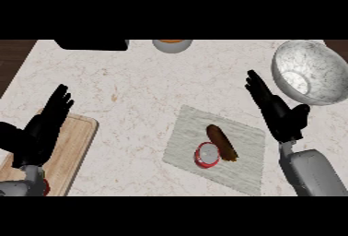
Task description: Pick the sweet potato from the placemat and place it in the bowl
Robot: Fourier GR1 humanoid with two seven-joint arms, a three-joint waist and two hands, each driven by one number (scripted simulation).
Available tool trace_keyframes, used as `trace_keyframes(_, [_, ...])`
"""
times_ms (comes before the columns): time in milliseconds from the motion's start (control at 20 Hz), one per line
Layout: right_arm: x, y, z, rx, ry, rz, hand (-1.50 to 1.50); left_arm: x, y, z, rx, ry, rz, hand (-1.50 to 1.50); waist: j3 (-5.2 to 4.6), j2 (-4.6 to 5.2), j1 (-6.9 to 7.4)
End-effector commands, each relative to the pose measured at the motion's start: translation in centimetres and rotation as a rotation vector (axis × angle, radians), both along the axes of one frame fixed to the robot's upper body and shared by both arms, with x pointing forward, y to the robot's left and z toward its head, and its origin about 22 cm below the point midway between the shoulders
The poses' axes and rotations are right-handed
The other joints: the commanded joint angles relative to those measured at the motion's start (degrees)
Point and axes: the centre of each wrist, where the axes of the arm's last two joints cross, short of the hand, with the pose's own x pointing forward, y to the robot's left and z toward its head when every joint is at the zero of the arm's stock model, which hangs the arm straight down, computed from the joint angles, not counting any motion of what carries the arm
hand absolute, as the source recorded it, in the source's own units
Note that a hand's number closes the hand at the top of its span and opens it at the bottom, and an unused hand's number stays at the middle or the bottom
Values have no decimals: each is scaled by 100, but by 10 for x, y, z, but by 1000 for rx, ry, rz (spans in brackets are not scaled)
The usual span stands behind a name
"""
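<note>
Sweet potato (222,142) on placemat (238,138), left of right hand (277,110)

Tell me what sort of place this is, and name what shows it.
Most likely a kitchen counter set for handling food. A pale stone-look counter carries a wooden cutting board, a metal bowl, and a grey placemat with a sweet potato lying on it.
</note>
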Motion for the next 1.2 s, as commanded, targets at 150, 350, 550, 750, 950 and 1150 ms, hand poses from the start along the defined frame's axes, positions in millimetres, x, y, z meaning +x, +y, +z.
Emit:
trace_keyframes(150, [29, 45, 31, -91, 54, 609, 150, 19, -7, 33, 140, -157, -25, 0, 56, -26, 293])
trace_keyframes(350, [59, 8, 81, -439, -242, 478, 150, 27, -18, 35, 187, -203, -25, 0, 55, 3, 148])
trace_keyframes(550, [79, -17, 65, -176, -173, 792, -150, 35, -33, 49, 199, -222, 0, 0, 64, -2, 195])
trace_keyframes(750, [86, -12, 95, -366, -273, 998, -150, 37, -34, 43, 200, -191, 17, 0, 55, -36, 156])
trace_keyframes(950, [95, 12, 141, -603, -296, 1090, -150, 32, -33, 24, 206, -183, 10, 0, 33, -89, 83])
trace_keyframes(1150, [95, 46, 150, -849, -315, 1151, -150, 32, -40, 31, 212, -183, 3, 0, 35, -89, 148])
